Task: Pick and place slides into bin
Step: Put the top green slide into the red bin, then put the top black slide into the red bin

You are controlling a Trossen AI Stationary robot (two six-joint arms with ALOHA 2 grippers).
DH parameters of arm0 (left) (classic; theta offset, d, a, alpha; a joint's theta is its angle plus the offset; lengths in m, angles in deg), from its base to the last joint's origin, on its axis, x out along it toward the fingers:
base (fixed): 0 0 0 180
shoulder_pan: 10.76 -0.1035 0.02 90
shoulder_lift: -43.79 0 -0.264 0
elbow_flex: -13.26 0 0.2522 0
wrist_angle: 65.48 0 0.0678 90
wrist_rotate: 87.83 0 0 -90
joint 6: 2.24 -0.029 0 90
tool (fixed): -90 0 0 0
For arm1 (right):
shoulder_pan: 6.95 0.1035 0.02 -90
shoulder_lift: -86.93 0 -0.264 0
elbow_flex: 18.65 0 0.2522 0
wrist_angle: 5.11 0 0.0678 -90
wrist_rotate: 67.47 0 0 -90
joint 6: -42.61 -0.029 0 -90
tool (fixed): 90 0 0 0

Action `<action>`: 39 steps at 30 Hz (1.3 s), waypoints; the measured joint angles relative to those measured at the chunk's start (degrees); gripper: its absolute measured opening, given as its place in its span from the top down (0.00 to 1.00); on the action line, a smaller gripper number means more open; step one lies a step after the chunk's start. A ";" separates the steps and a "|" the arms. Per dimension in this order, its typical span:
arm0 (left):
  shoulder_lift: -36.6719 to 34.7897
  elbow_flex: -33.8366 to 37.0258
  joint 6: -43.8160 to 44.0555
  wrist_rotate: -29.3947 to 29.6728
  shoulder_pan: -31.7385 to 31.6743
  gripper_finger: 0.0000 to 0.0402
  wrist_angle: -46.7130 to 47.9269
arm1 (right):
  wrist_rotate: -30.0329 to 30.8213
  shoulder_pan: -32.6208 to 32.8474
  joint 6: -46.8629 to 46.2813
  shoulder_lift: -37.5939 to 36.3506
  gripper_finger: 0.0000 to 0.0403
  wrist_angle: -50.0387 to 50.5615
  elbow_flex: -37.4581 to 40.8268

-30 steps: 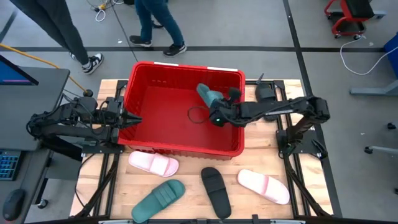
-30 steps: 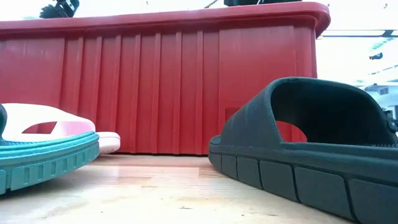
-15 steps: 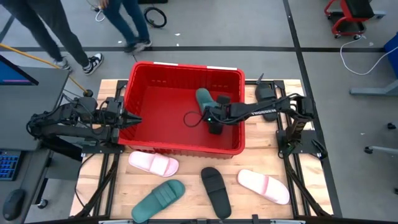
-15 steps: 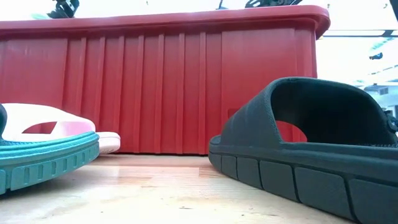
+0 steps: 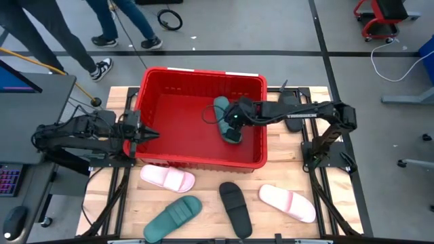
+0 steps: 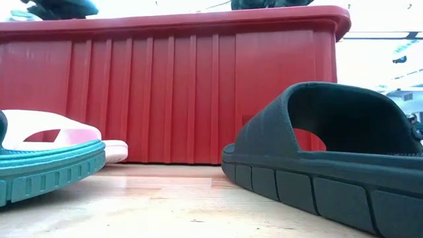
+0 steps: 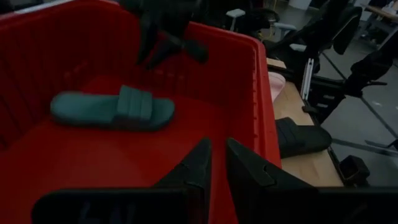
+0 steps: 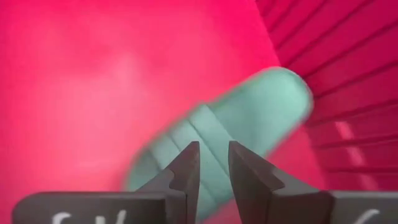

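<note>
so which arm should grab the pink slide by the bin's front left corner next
Left. Its end effector sits at the bin's left wall, close to that pink slide; the right end effector is inside the bin over the green slide.

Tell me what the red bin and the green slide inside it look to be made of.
The bin looks like rigid moulded plastic, slightly glossy: ribbed walls and a thick rolled rim. The green slide looks like soft matte foam or rubber, moulded in one piece with ridges across its strap; which of the two is unclear.
</note>
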 joint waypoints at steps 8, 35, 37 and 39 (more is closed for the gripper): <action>-0.02 0.35 0.93 0.00 0.01 0.87 -4.51 | -0.21 0.04 -0.36 -0.75 0.74 0.32 -0.15; -0.04 0.35 0.86 0.00 0.01 0.87 -7.01 | 4.99 6.35 -8.37 -24.54 0.66 17.10 -11.91; -0.04 0.35 0.78 0.00 0.01 0.87 -7.00 | 1.57 7.92 -14.46 -28.68 0.67 21.30 -11.00; -0.04 0.35 0.78 0.00 0.01 0.87 -7.01 | -0.51 10.39 -21.59 -32.20 0.67 27.47 -8.74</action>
